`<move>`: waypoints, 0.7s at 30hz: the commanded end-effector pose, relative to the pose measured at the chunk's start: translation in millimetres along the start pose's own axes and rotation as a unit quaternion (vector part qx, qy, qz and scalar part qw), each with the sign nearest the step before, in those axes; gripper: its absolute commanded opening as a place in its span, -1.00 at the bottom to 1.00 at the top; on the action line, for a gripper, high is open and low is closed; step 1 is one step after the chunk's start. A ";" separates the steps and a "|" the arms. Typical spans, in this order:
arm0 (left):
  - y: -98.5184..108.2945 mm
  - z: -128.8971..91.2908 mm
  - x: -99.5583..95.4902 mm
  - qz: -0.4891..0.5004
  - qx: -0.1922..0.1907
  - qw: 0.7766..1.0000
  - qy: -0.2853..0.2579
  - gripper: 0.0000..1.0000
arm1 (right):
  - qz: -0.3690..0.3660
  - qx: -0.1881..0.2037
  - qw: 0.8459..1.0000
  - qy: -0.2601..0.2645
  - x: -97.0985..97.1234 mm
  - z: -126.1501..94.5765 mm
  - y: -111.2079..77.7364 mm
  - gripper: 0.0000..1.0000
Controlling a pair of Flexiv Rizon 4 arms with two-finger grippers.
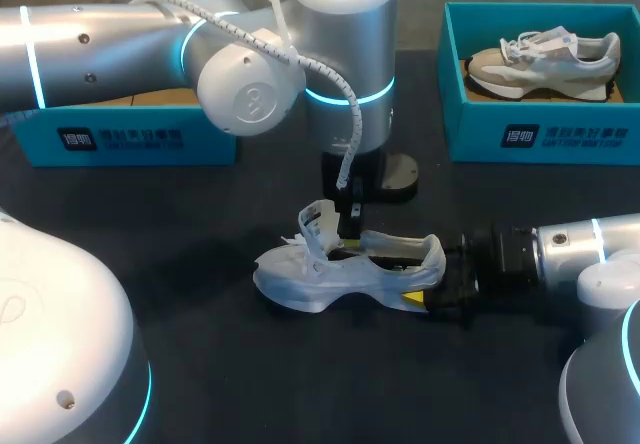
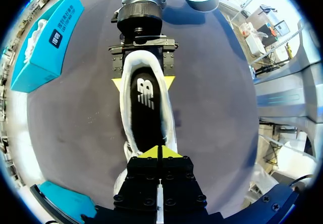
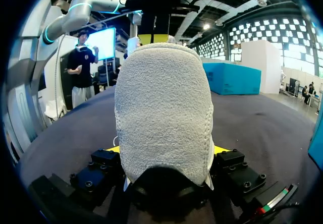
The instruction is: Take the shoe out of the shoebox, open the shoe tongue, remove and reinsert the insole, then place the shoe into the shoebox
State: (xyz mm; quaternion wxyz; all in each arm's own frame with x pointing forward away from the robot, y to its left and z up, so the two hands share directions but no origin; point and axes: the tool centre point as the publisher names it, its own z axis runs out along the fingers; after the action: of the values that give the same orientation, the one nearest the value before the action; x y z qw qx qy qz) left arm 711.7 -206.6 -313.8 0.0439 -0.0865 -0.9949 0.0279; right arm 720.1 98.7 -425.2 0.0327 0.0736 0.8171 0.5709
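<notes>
White shoe (image 1: 340,274), heel clamped in right end effector (image 2: 144,84), left end effector (image 2: 159,152) pinched closed above it (toe half)

**Items Outside the Task: Table and Spare Box**

We record a table (image 1: 200,304) with a dark covering across the lower frame. At upper right stands an open teal box (image 1: 470,134), printed on its front wall. A beige shoe (image 1: 540,64) lies inside it.

This looks like a robotics lab station. My left arm (image 1: 100,44) and right arm (image 1: 570,249), silver with glowing blue rings, come in over a dark tabletop (image 1: 200,224). A teal shoebox (image 1: 120,139) sits at its far left corner, a second teal shoebox (image 1: 540,134) at its far right.
</notes>
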 end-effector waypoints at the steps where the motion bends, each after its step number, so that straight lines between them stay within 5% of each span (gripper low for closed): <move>1: -10.4 22.6 -0.8 0.006 0.008 1.000 -0.001 -1.00 | 0.000 0.001 1.000 -0.001 -0.3 0.3 -1.0 -1.00; 15: -23.1 58.8 -23.4 0.007 0.015 0.999 0.031 -1.00 | 0.000 0.001 1.000 -0.001 -0.3 0.3 -1.0 -1.00; 21: -21.8 76.0 -19.0 0.009 0.009 0.998 0.059 -1.00 | 0.000 0.001 1.000 -0.001 -0.3 0.3 -1.0 -1.00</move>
State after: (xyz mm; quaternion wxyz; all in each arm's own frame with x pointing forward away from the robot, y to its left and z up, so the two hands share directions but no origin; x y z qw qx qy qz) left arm 717.2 -228.3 -378.9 0.0932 -0.0946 -0.9905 0.0345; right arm 720.1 98.7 -425.2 0.0327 0.0737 0.8171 0.5709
